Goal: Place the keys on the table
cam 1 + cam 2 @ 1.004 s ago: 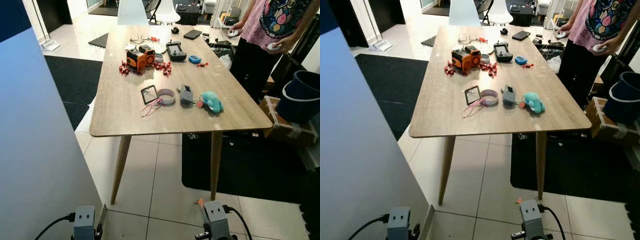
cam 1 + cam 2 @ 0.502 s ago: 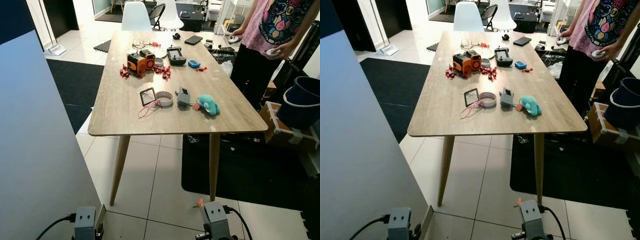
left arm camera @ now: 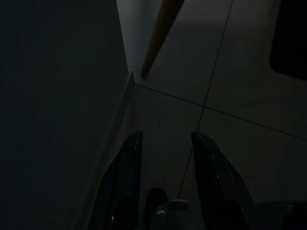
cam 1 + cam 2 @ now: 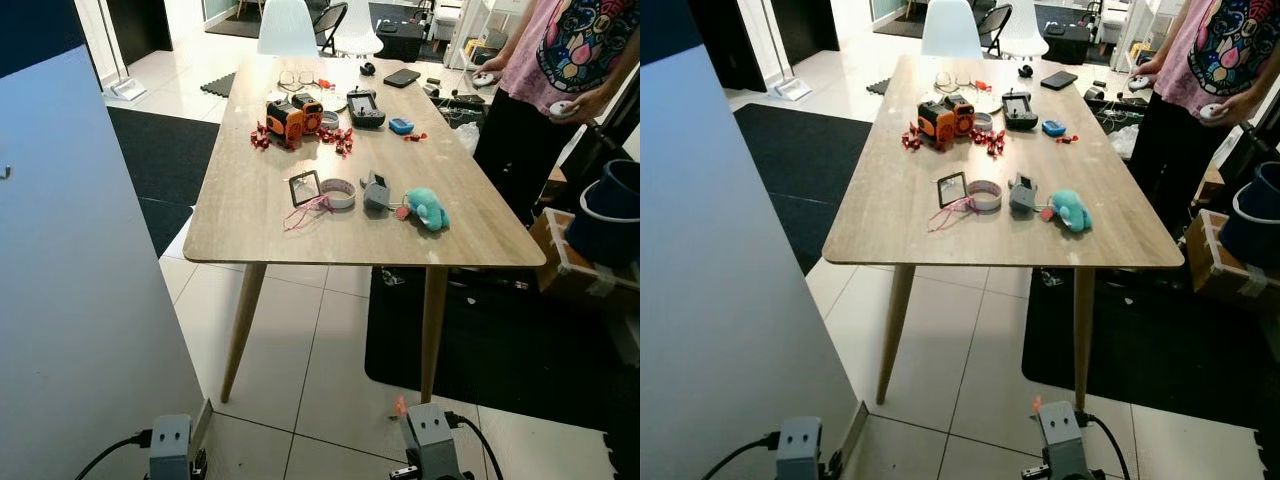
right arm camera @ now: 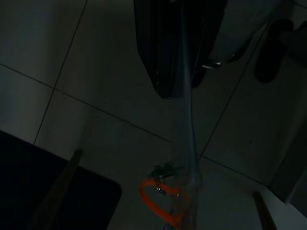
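Wood surface: the table (image 4: 250, 215) stands ahead of and well above both grippers, carrying a teal plush toy (image 4: 428, 208), a tape roll (image 4: 338, 192) and an orange device (image 4: 285, 116) among other small things.
Keys: the keys (image 5: 160, 189), on an orange loop with a pale strap running up between the fingers, dangle below the right gripper (image 5: 175, 84) over the tiled floor (image 4: 330, 350).
Right gripper: fingers pressed together on the strap; the arm hangs low beside the body, pointing at the floor.
Left gripper: the left gripper (image 3: 165, 158) has its fingers spread with nothing between them; that arm hangs idle, close to the white wall panel (image 4: 70, 270).
Risk, swing: the keys hang loose, so I judge they could catch the table edge or a leg as the arm lifts.
Risk, clutter: a release over the crowded middle could knock the small items; the bare near edge looks safer.
Risk, bystander: a person (image 4: 560, 70) stands at the table's far right side, within reach of a wide arm sweep.
Progress: the placing has not begun.
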Tool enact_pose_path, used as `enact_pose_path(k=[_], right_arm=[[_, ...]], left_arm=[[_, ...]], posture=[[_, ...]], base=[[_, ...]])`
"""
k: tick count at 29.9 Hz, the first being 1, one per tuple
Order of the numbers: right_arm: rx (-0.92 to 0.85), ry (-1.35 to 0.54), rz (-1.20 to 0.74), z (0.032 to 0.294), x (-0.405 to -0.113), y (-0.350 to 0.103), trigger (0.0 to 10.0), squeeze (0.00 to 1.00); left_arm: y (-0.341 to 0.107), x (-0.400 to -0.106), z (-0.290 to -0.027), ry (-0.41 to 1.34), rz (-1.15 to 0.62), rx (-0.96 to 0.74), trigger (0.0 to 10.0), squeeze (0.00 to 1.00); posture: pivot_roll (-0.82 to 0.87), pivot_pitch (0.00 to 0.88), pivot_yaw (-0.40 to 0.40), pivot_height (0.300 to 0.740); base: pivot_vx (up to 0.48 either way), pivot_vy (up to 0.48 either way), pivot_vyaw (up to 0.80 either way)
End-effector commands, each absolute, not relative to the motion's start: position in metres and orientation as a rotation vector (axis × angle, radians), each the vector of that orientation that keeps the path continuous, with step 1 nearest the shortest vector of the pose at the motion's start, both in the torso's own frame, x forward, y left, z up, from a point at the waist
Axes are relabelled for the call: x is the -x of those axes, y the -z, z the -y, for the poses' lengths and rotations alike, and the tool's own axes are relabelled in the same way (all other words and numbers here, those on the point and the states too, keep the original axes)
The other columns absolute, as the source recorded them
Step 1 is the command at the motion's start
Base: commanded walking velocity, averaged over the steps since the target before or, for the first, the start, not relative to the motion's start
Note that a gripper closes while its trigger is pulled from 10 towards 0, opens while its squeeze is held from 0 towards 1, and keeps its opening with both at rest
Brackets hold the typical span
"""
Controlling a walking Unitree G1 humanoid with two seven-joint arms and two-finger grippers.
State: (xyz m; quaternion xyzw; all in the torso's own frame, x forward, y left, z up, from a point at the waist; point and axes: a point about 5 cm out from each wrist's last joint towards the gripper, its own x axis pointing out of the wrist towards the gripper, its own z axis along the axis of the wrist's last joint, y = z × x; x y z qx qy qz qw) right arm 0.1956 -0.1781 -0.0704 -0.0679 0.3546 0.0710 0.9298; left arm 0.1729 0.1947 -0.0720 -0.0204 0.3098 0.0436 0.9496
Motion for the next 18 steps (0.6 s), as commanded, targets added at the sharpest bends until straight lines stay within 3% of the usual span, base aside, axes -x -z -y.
enact_pose_path(k=[1,6,18], right_arm=[[0.136,-0.138,-0.749,0.1797,-0.1906,0.0733,10.0,0.0],[0.136,-0.138,-0.749,0.1796,-0.1907,0.0733,10.0,0.0],[0.136,-0.138,-0.75,0.1794,-0.1909,0.0733,10.0,0.0]], left_arm=[[0.075,-0.1684,-0.1923,-0.086,-0.651,0.048,10.0,0.0],[0.0743,-0.1695,-0.1923,-0.078,-0.647,0.036,10.0,0.0],[0.0742,-0.1713,-0.192,-0.073,-0.653,0.035,10.0,0.0]], posture=[[0.04,0.092,-0.028,0.74],[0.04,0.092,-0.028,0.74],[0.04,0.093,-0.028,0.74]], base=[[0.0,0.0,0.0],[0.0,0.0,0.0],[0.0,-0.476,0.0]])
